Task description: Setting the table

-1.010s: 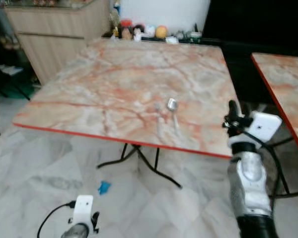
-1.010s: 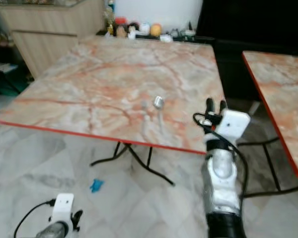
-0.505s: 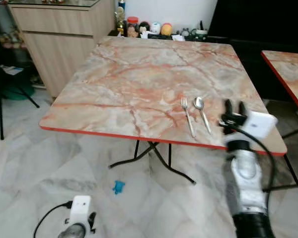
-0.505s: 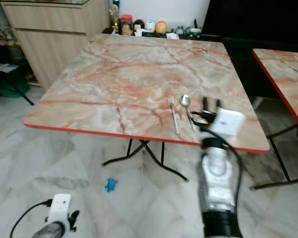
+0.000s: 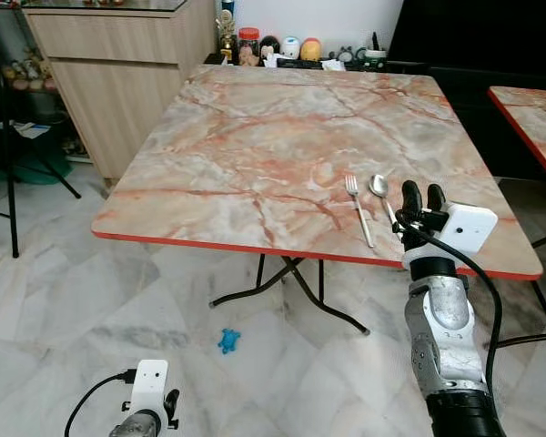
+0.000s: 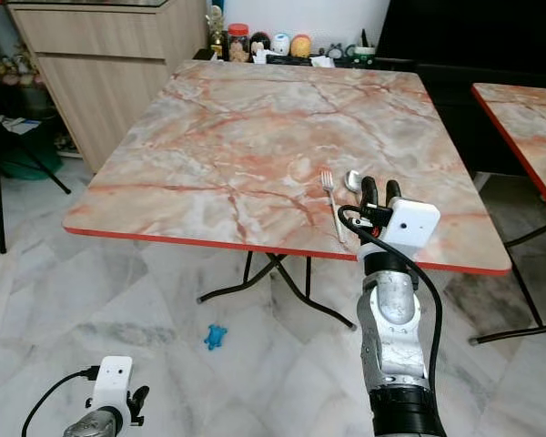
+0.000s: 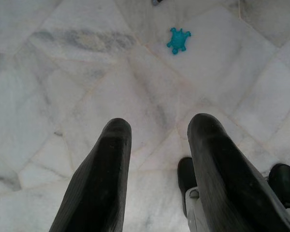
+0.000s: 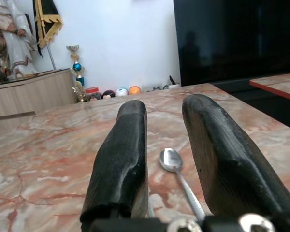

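Marble-patterned table [image 5: 255, 146] on pale tiled floor [image 5: 64, 291]. Fork [image 5: 358, 208] and spoon [image 5: 383, 196] lie parallel, heads toward the far edge. Right gripper [image 5: 422, 198] hovers released and empty; left gripper [image 7: 159, 159] likewise released.

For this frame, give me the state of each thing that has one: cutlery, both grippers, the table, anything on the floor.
fork: lying flat on the table, tines pointing away from the robot.
spoon: lying flat beside the fork, bowl at the far end.
right gripper: open, empty, raised at the table's near edge, by the spoon's handle.
left gripper: open, empty, hanging low over the floor.
table: upright.
blue toy: lying on the floor under the table's near edge.
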You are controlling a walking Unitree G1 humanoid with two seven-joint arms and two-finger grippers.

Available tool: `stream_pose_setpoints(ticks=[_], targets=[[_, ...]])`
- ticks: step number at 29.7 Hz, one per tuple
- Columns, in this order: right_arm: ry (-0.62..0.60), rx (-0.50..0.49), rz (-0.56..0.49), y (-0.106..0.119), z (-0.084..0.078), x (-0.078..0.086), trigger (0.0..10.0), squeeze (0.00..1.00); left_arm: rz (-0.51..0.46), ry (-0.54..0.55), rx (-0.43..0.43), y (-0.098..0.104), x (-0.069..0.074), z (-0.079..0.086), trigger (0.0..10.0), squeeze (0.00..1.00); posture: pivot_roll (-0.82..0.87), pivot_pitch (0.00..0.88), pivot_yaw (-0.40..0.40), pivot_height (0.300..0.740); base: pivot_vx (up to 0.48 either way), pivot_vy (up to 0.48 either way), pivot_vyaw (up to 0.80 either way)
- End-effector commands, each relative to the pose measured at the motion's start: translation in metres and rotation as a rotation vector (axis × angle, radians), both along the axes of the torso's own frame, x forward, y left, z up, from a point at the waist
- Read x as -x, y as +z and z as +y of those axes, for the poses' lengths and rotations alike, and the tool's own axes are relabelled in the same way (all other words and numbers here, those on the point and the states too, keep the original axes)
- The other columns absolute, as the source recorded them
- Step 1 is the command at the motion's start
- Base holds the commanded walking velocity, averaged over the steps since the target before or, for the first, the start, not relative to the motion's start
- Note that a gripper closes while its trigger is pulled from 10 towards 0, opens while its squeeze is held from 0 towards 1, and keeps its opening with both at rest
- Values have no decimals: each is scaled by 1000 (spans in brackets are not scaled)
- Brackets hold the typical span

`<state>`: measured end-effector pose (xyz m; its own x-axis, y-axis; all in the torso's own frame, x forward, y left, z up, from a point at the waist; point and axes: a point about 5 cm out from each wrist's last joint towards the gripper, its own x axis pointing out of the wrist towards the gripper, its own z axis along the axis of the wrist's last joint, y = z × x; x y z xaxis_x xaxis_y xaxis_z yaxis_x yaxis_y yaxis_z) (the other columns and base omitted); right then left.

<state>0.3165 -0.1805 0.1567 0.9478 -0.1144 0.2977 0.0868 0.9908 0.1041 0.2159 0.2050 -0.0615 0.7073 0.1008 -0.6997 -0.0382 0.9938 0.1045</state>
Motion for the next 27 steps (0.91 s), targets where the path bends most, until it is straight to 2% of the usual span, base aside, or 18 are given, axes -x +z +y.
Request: stream_pose_setpoints(ticks=[1, 9, 13, 19, 27], targets=[[-7, -1, 21, -3, -3, 1, 10000, 0, 6, 6, 2, 0, 1, 1, 10000, 0, 9, 38, 4, 740, 0, 0, 0], [0, 43, 41, -6, -1, 2, 10000, 0, 4, 6, 4, 0, -1, 1, 10000, 0, 8, 48, 7, 740, 0, 0, 0], [13, 61, 36, -5, 1, 2, 10000, 0, 4, 6, 4, 0, -1, 1, 10000, 0, 8, 49, 7, 740, 244, 0, 0], [27, 57, 52, -7, 3, 1, 10000, 0, 3, 8, 3, 0, -1, 1, 10000, 0, 8, 44, 3, 740, 242, 0, 620], [39, 60, 71, -10, 3, 1, 10000, 0, 6, 5, 3, 0, 1, 0, 10000, 0, 5, 29, -1, 740, 245, 0, 0]])
